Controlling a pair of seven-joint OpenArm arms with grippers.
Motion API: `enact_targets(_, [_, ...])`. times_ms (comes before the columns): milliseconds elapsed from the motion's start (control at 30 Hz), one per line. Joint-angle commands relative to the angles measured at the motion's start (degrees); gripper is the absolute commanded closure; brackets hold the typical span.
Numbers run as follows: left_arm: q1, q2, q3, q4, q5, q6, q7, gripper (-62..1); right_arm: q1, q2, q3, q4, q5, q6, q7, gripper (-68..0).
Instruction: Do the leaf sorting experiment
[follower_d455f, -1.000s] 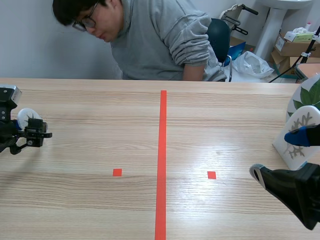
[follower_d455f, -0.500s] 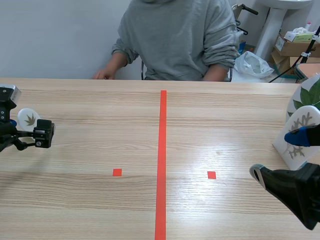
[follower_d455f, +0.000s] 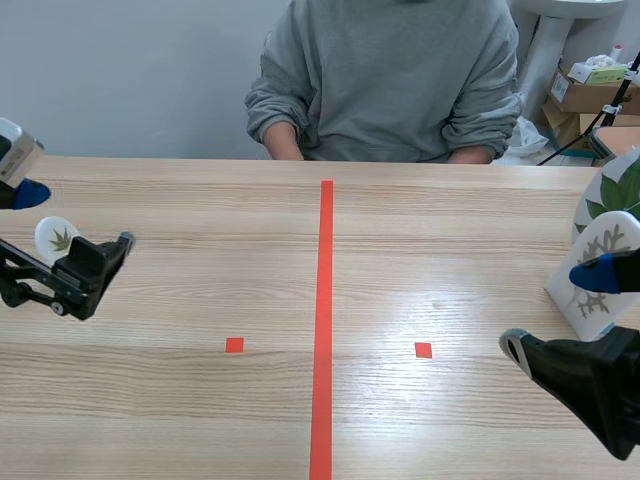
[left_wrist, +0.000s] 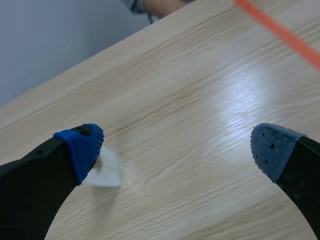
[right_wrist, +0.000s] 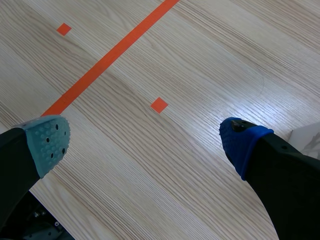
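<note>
A small white disc with a brown leaf (follower_d455f: 52, 238) lies on the table at the far left. My left gripper (follower_d455f: 65, 228) hangs open over it, one blue pad (follower_d455f: 30, 192) behind the disc and the black finger (follower_d455f: 85, 268) in front. In the left wrist view the gripper (left_wrist: 177, 150) is open with bare wood between the fingers, and a white piece (left_wrist: 107, 170) shows beside one pad. At the far right stand white leaf cards (follower_d455f: 603, 250). My right gripper (follower_d455f: 558, 310) is open just in front of them, holding nothing (right_wrist: 145, 140).
A person in a grey hoodie (follower_d455f: 390, 75) sits across the table, forearms at its far edge. A card with a green leaf (follower_d455f: 622, 185) stands behind the pale one. A card's corner (right_wrist: 310, 137) shows beside my right blue pad. Boxes (follower_d455f: 590, 90) stand beyond the table.
My left arm has turned and lifted, and its fingers now stand wider apart around the disc. The person has sat up and shifted to the right. The right arm has not moved.
</note>
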Motion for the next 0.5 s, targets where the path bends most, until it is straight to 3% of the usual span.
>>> enact_targets(0, [1.9,0.3,-0.2,1.5,-1.7,0.5,-0.1,-62.3,0.6,0.8,-0.1,0.0,0.4,0.5,0.7,-61.9])
enact_targets(233, [12.5,0.3,-0.2,14.5,-5.9,-0.3,1.3,-62.3,0.6,0.8,-0.1,0.0,0.4,0.5,0.7,-61.9])
enact_targets(467, [19.5,0.2,-0.2,22.5,-6.0,-1.7,2.2,-62.3,0.6,0.8,-0.1,0.0,0.5,0.5,1.0,-61.9])
